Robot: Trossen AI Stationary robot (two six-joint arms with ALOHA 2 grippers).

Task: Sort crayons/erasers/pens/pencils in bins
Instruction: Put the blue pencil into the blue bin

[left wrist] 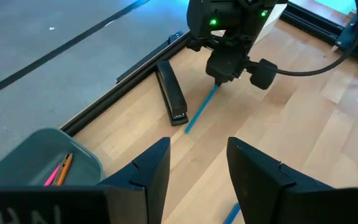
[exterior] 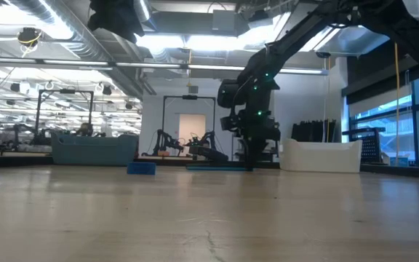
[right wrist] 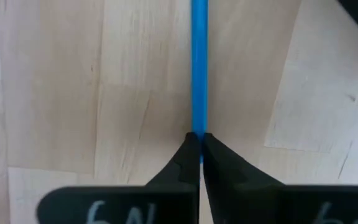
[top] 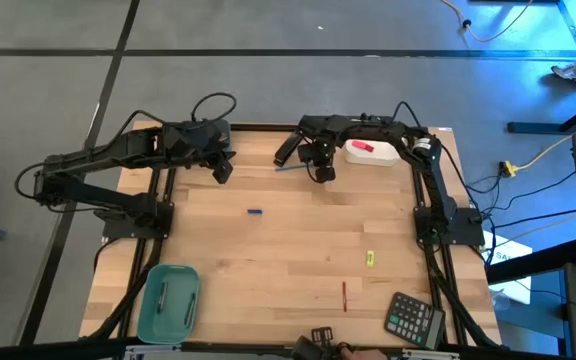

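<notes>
Fingers of my right gripper (right wrist: 196,146) are pressed together on the blue pencil (right wrist: 199,62), pinching it at one end while the rest of it lies flat on the wooden table (top: 298,250) near the far edge, just beside the thick black stapler-like object (left wrist: 171,93) and not far from the white bin (top: 373,153), which holds a red eraser (top: 362,147). I judge the pencil light and stiff, so it should lift as one rigid piece without sagging, but its smooth painted shaft looks slippery and thin (a narrow thing to hold between flat pads). Gripped at the end as it is, I would expect it to swing or droop at the free tip when raised, and it could pivot in the pinch; a hold nearer the middle would balance better, though this one may do if I move slowly. It seems sturdy enough for a firm squeeze, the point being the only fragile part. My left gripper (left wrist: 197,177) hangs above the table left of centre near the far edge with its fingers spread and nothing between them, well away from the blue-grey bin (left wrist: 36,155) where a pink-red pencil (left wrist: 55,172) and an orange pencil (left wrist: 64,169) already lie; that bin looks to me the likely home for the blue one.
</notes>
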